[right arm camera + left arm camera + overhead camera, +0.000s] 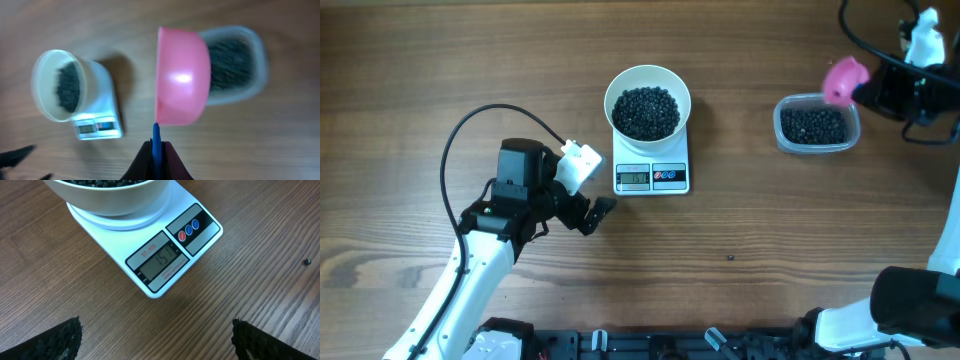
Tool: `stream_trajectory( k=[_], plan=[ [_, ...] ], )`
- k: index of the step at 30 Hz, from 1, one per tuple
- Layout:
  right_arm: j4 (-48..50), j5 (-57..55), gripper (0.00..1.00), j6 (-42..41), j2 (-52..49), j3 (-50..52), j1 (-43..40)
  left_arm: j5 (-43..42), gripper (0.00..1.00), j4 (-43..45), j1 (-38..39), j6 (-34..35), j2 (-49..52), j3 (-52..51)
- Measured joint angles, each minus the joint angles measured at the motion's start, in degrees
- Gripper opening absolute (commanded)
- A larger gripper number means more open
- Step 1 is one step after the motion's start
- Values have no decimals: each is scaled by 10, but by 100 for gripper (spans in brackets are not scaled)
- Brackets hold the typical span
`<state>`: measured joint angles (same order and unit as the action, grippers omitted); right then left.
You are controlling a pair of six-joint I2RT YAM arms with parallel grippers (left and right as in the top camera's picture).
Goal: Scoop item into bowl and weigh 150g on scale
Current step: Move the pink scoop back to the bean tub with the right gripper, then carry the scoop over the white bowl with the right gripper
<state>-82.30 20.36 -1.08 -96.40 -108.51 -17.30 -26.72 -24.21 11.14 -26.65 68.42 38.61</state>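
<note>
Overhead: white bowl (648, 78) of black beads (645, 112) sits on the scale (652, 176), mid-worktop (770, 220). Left gripper (596, 214) is just off the scale's front-left corner, jaws wide, empty. Clear tub (815, 143) of beads is well to the right.

Left wrist: display (162, 262) appears to read 151; one stray bead (308, 261) lies on the wood.

Right wrist: right gripper (156, 150) is clamped on the blue handle (156, 137) of a pink scoop (182, 75), which is beside the tub. View blurred.

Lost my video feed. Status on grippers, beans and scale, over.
Left gripper open beside scale. Right gripper shut on pink scoop, over tub. Bowl of beans on scale, display looks like 151. One stray bean on table.
</note>
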Motion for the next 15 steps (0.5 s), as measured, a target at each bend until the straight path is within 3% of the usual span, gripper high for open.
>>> stream_trajectory(
  k=[9,15],
  plan=[
    [5,-135,4,-20,-1,20,24,0,100,0,0,0,0,0],
    [21,-269,4,-26,-33,24,122,0,100,0,0,0,0,0]
  ],
)
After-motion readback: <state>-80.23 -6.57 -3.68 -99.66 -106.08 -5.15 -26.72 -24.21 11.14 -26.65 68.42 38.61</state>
